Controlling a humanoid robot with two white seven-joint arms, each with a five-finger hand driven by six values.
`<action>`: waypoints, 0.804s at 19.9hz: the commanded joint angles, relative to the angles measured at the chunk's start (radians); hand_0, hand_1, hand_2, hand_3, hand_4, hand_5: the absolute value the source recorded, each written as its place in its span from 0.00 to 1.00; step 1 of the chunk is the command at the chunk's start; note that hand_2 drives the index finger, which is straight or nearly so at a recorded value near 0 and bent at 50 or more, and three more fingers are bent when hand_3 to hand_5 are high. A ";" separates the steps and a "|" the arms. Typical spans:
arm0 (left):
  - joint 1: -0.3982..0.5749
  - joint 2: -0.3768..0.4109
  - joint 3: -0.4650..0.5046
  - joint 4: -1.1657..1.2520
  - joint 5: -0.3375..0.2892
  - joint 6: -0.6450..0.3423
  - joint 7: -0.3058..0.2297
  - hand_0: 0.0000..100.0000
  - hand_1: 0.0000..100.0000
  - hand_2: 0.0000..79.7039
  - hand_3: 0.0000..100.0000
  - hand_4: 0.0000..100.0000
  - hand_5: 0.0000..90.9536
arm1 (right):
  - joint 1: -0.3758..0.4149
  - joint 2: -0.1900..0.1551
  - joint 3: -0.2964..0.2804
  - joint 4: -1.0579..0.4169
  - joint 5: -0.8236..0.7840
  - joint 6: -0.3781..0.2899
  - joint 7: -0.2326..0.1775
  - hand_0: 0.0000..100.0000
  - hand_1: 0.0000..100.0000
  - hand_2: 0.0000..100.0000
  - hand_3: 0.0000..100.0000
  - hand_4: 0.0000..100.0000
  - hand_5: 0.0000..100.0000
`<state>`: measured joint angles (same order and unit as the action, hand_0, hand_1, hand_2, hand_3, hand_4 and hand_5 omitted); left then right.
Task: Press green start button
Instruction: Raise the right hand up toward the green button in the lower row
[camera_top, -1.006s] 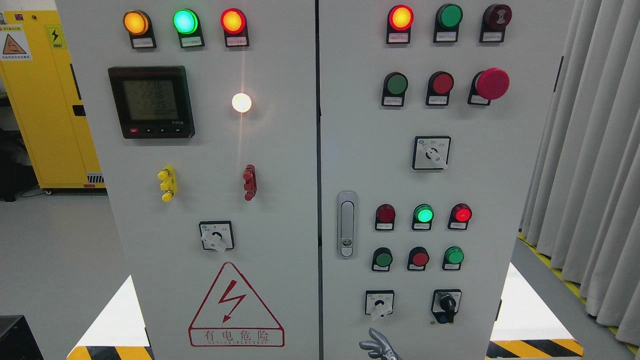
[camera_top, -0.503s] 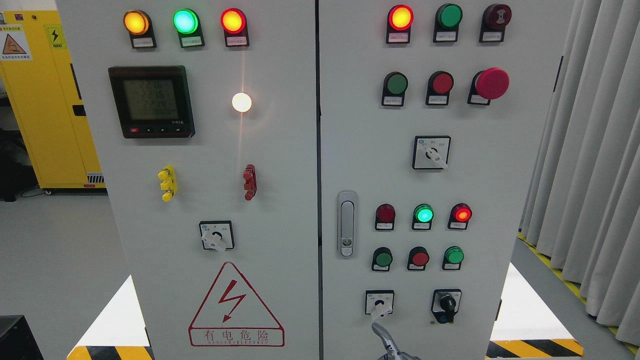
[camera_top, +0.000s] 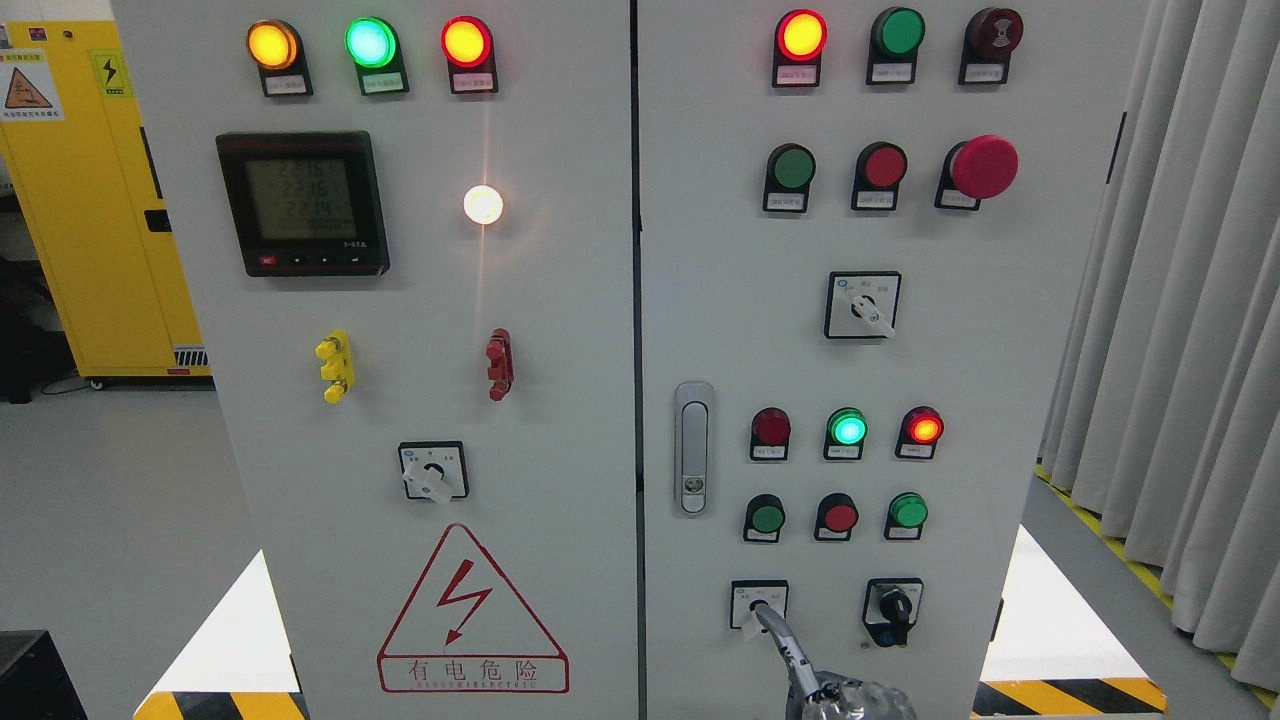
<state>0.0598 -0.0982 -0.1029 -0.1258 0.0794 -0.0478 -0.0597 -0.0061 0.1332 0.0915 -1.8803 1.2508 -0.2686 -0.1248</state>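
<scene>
Grey cabinet (camera_top: 560, 330): right hand (camera_top: 835, 698), 1 finger extended, others curled, grasping nothing, below green button (camera_top: 767, 518); press not yet made.

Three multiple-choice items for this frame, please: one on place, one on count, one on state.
1. Where does the right hand's extended finger point?
A. rotary selector switch
B. door handle
C. key switch

2. How many buttons in the three-button row above that switch are green?
A. one
B. two
C. three

3. The green lamp above that row is:
A. dark
B. covered
C. lit

Key:
1 A: the right hand rises from the bottom edge and its finger ends over the rotary selector switch.
2 B: left green button and right green button flank a red button.
3 C: the green lamp glows brightly.
</scene>
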 joint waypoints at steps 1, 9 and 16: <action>0.000 0.000 0.000 0.000 0.000 0.000 0.000 0.12 0.56 0.00 0.00 0.00 0.00 | -0.069 0.000 -0.033 0.059 0.053 0.012 0.007 0.60 0.94 0.00 0.95 0.94 1.00; 0.000 0.000 -0.001 0.000 0.000 0.000 0.000 0.12 0.56 0.00 0.00 0.00 0.00 | -0.133 -0.001 -0.032 0.107 0.079 0.035 0.022 0.60 0.94 0.00 0.95 0.95 1.00; 0.000 0.000 0.000 0.000 0.000 0.000 0.000 0.12 0.56 0.00 0.00 0.00 0.00 | -0.167 0.002 -0.038 0.135 0.079 0.039 0.050 0.62 0.94 0.00 0.96 0.95 1.00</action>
<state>0.0598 -0.0982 -0.1029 -0.1258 0.0796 -0.0478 -0.0593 -0.1368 0.1330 0.0656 -1.7992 1.3240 -0.2314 -0.0791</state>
